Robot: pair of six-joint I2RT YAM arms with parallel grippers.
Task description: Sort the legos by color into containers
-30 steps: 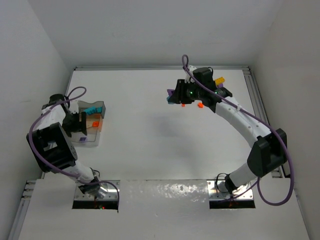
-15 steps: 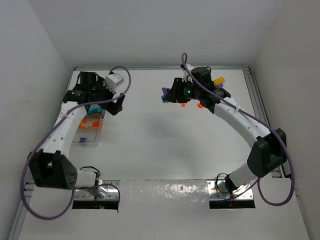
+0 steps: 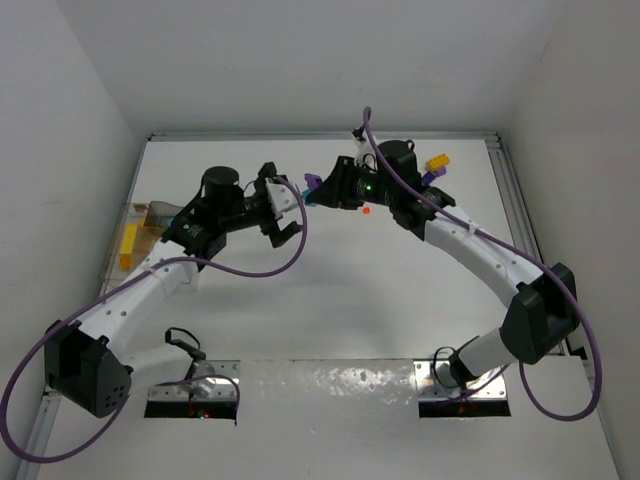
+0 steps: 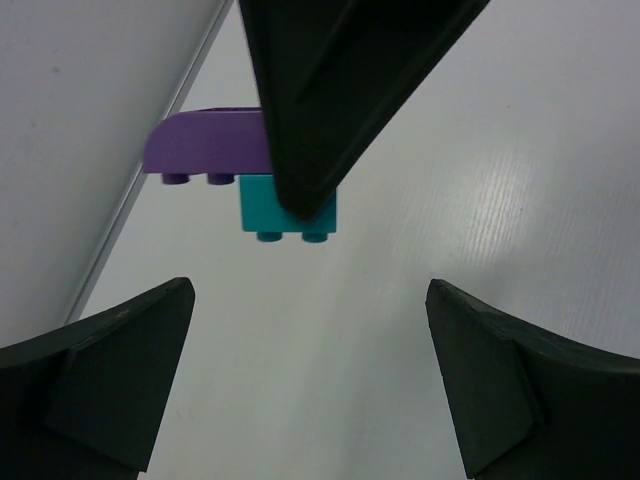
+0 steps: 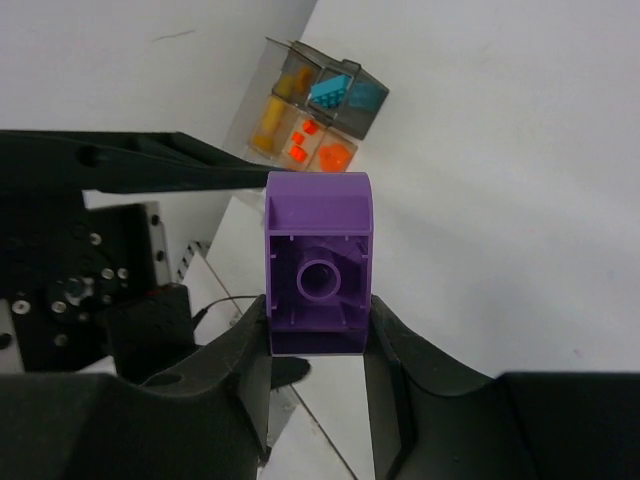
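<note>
Pulling two joined legos apart, likely | right gripper (image 5: 320, 315) clamps purple lego (image 5: 318, 215), teal lego (image 4: 262, 208) touching it | left gripper (image 4: 308, 300) gapes wide, empty, facing both | best: left closes on the teal lego while right keeps hold of the purple one

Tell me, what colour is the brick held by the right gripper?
Purple. The brick shows best in the right wrist view.

A purple brick (image 5: 318, 262) is pictured against a white table (image 5: 500, 200), with a teal brick (image 4: 288, 212) seen alongside. Yellow, orange and teal legos (image 5: 335, 92) are displayed in a clear, grey-tinted tray (image 5: 296, 72).
</note>
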